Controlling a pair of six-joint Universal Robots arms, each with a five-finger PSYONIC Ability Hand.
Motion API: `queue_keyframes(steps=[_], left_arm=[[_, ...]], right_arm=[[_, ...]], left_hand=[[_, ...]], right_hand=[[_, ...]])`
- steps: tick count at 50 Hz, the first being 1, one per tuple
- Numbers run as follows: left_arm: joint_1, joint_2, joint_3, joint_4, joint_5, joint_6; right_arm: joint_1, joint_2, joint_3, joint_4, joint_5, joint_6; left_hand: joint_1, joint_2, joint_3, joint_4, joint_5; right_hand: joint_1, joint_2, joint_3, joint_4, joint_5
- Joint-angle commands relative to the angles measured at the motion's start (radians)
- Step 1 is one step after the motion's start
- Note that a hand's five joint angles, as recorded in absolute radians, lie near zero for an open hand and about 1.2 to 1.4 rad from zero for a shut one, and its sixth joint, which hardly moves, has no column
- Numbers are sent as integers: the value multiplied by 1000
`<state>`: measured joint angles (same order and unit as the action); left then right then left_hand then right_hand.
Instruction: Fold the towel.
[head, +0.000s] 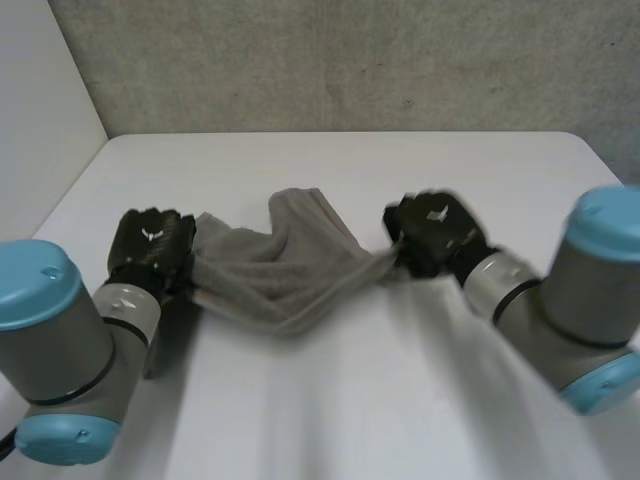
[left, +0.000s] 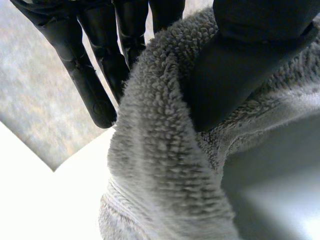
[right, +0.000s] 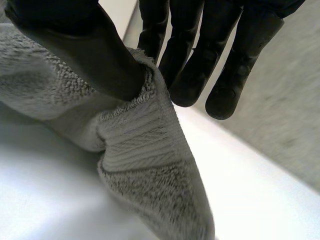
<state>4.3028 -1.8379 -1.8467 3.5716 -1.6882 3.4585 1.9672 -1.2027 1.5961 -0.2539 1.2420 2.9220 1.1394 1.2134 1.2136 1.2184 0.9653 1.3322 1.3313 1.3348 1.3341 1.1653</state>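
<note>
While left hand (head: 150, 240), right hand (head: 435, 232) pinch towel (head: 270, 272), wall (head: 350, 60) beyond table (head: 350, 400).

This looks like a robot lab or test cell. 2 machine arms, the left arm (head: 60, 330) and the right arm (head: 590, 290), with grey joints and light-blue caps, work at a plain white table (head: 350, 165). Behind it stands a rough grey wall (head: 350, 60) like raw concrete, and a flat white panel (head: 40, 100) closes the left side. 1 grey towel (head: 280, 270) is over the table
</note>
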Motion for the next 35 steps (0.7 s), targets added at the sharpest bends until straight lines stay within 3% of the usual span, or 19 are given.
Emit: queue_keyframes(steps=[1, 3, 10, 15, 19, 23, 29, 31, 33, 34, 35], left_arm=[[-35, 201, 24, -120, 79, -6], [-40, 246, 34, -151, 107, -7], [-55, 350, 90, -290, 163, -96], [-54, 321, 107, -376, 193, -191], [-43, 168, 115, -408, 231, -213], [-18, 4, 173, -413, 231, -210], [-1, -127, 331, -428, 229, -208], [-3, -173, 497, -462, 223, -200], [-3, -179, 588, -470, 220, -199], [-3, -179, 589, -470, 220, -199], [-2, -178, 669, -468, 226, -202]], right_arm=[[-90, -184, -81, 226, -84, 34], [-129, -271, -155, 396, -133, 20], [-214, -351, -245, 675, -225, -140], [-222, -341, -240, 815, -236, -333], [-205, -241, -237, 857, -217, -446], [-185, -143, -257, 855, -191, -474], [-111, 56, -443, 814, -86, -455], [-97, 100, -515, 759, -55, -432], [-77, 115, -622, 568, 17, -339], [-77, 115, -622, 567, 17, -339], [-74, 104, -645, 432, 60, -273]], left_hand=[[257, 183, 183, 178, 256], [257, 183, 183, 178, 256], [257, 183, 183, 178, 256], [257, 183, 183, 178, 256], [257, 183, 183, 178, 256], [257, 183, 183, 178, 256], [257, 183, 183, 178, 256], [257, 183, 183, 178, 256], [257, 183, 183, 178, 256], [257, 183, 183, 178, 256], [257, 183, 183, 178, 256]], right_hand=[[64, 65, 61, 62, 56], [64, 65, 61, 62, 56], [64, 65, 61, 62, 56], [64, 65, 61, 62, 56], [64, 65, 61, 62, 56], [64, 65, 61, 62, 56], [64, 65, 61, 62, 56], [64, 65, 61, 62, 56], [64, 65, 61, 62, 56], [64, 65, 61, 62, 56], [64, 65, 61, 62, 56]])
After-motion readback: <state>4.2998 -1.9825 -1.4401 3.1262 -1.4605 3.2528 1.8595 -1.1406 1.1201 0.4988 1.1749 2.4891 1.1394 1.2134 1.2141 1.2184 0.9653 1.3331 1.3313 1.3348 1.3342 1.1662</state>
